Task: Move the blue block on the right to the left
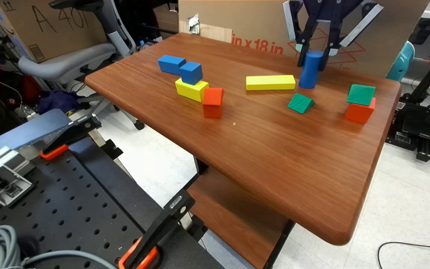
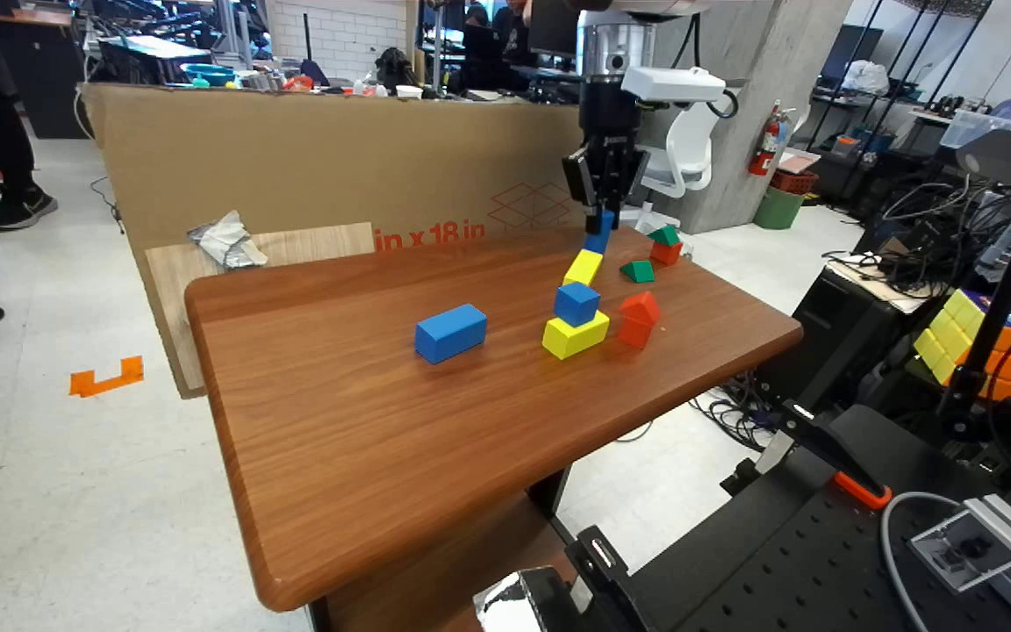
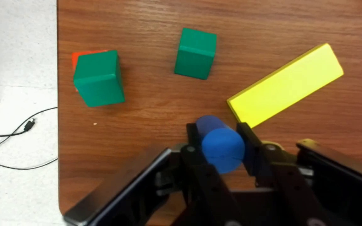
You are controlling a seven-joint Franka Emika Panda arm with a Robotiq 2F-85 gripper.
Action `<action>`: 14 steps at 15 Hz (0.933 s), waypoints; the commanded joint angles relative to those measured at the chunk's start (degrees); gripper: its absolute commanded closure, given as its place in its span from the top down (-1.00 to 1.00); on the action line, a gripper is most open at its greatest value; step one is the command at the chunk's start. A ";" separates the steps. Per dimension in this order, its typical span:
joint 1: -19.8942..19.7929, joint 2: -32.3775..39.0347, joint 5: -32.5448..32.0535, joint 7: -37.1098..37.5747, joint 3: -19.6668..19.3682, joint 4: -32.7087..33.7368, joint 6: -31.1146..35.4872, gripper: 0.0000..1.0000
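The blue block (image 1: 309, 77) is a tall upright cylinder near the back right of the wooden table in an exterior view. It also shows, partly covered by the gripper, in an exterior view (image 2: 597, 240). Its round top faces the camera in the wrist view (image 3: 222, 149). My gripper (image 1: 312, 66) points down with one finger on each side of the block's upper part. In the wrist view the gripper (image 3: 217, 128) looks shut on the block, though a thin strip of wood shows beside the right fingertip. The block's base appears to be on the table.
A yellow block (image 1: 270, 82) lies close beside. A green wedge (image 1: 301, 103) and a green wedge (image 1: 361, 94) on a red block (image 1: 360, 112) are near. Farther left are a blue block (image 1: 171, 64), a blue cube (image 1: 191, 73) on yellow, and red blocks (image 1: 213, 102). Cardboard (image 2: 339, 167) stands behind.
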 commanded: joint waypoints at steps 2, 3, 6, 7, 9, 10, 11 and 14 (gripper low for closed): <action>0.28 -2.43 -0.18 2.06 1.12 -1.03 -0.21 -0.83; 0.52 -3.04 -0.22 2.27 1.29 -1.15 -0.29 -0.83; 1.58 -6.02 -0.14 2.15 2.43 -2.47 0.26 -0.83; 2.03 -6.77 -0.17 1.82 2.89 -2.61 0.12 -0.83; 3.26 -7.16 -0.36 1.59 3.79 -1.43 -1.19 -0.83; 3.70 -6.89 -0.08 1.30 4.40 -0.46 -1.69 -0.83; 4.38 -6.69 -0.25 1.20 4.77 0.13 -2.20 -0.83; 6.37 -4.15 -0.84 0.82 5.68 3.32 -4.23 -0.83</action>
